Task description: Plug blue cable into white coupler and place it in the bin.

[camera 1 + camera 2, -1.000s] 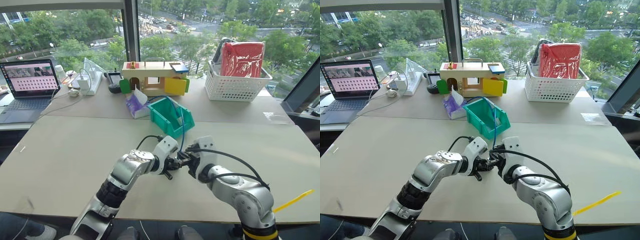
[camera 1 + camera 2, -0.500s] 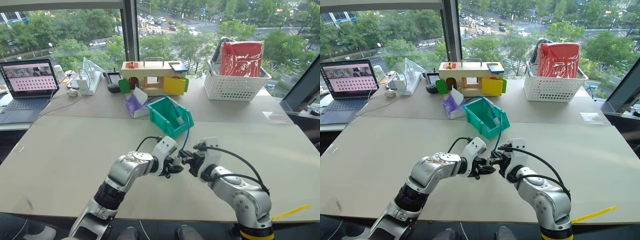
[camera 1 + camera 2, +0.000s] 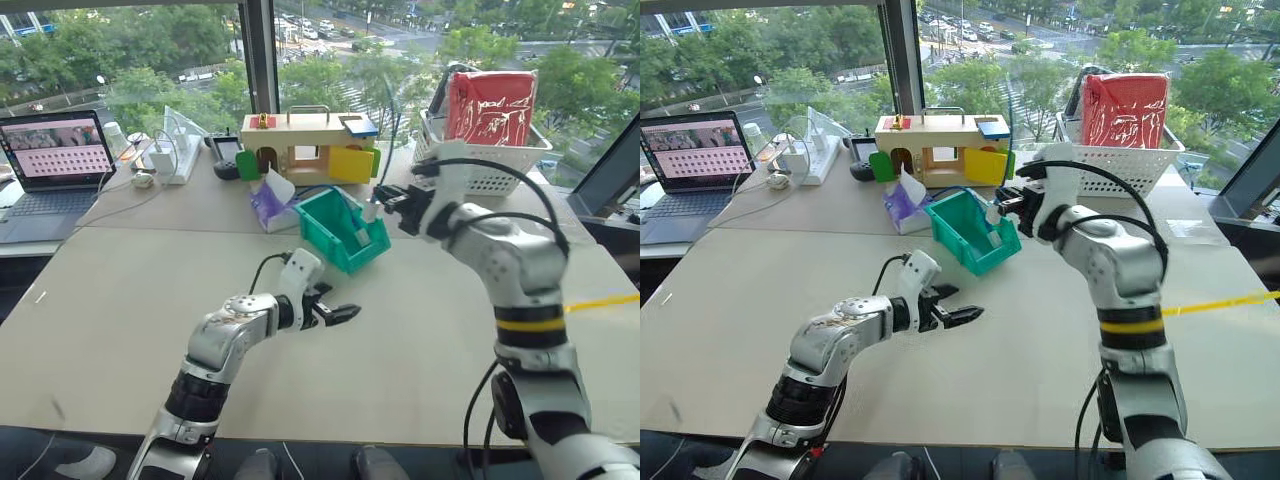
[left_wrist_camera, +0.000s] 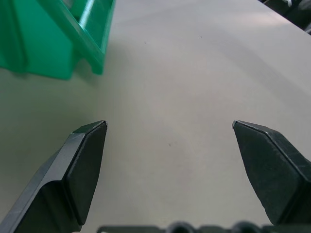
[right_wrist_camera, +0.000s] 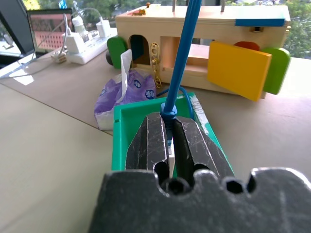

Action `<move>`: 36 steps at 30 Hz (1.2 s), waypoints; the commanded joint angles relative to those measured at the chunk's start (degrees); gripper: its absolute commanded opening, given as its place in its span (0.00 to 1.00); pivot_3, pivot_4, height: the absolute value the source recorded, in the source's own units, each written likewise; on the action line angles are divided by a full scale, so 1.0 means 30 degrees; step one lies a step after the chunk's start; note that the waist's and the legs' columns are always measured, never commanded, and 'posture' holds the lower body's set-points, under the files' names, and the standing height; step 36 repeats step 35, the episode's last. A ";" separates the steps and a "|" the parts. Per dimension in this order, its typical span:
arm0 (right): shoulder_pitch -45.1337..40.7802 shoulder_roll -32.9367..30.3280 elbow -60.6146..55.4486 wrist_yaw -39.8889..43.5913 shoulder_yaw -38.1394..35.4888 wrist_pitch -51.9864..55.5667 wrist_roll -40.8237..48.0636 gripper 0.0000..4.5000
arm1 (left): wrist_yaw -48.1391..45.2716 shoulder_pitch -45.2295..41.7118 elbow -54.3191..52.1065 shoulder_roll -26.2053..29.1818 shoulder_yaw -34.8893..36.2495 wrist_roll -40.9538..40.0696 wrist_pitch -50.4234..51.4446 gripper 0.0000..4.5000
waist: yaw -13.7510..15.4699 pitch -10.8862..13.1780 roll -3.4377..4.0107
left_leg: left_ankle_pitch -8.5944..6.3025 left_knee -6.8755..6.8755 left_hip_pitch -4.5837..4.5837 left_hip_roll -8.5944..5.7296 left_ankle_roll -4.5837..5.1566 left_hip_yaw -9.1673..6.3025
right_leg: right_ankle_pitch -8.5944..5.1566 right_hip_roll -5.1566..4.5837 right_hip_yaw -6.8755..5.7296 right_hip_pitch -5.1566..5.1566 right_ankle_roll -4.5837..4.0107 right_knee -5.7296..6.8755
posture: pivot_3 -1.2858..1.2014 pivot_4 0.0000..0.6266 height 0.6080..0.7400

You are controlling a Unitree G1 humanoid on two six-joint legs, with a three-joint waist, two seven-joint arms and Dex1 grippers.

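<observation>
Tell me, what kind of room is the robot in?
Probably an office or lab high up in a building: a big window over streets and trees, an open laptop, and a power strip on plain tables.

Your head cameras look down over the table (image 3: pixel 120 300); both close wrist cameras share the bin (image 4: pixel 53 43).

My arms are jointed silver-grey metal with black elbow collars, looped black cables, a yellow band on the right forearm, and black wedge-shaped fingers (image 4: pixel 82 165).
</observation>
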 commanded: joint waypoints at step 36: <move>1.6023 -0.1863 -1.0730 0.2794 -0.4864 -0.4829 -0.1767 0.98 | -0.1666 -0.0707 0.6314 0.3240 0.3611 0.0885 -0.8776 1.00 | 0.0383 0.0019 -0.0016 | 0.0083 0.0092 -0.0086 -0.0008 -0.0041 -0.0037 | 0.0042 0.0031 0.0000 -0.0062 0.0038 0.0076 | 0.52 0.24 0.96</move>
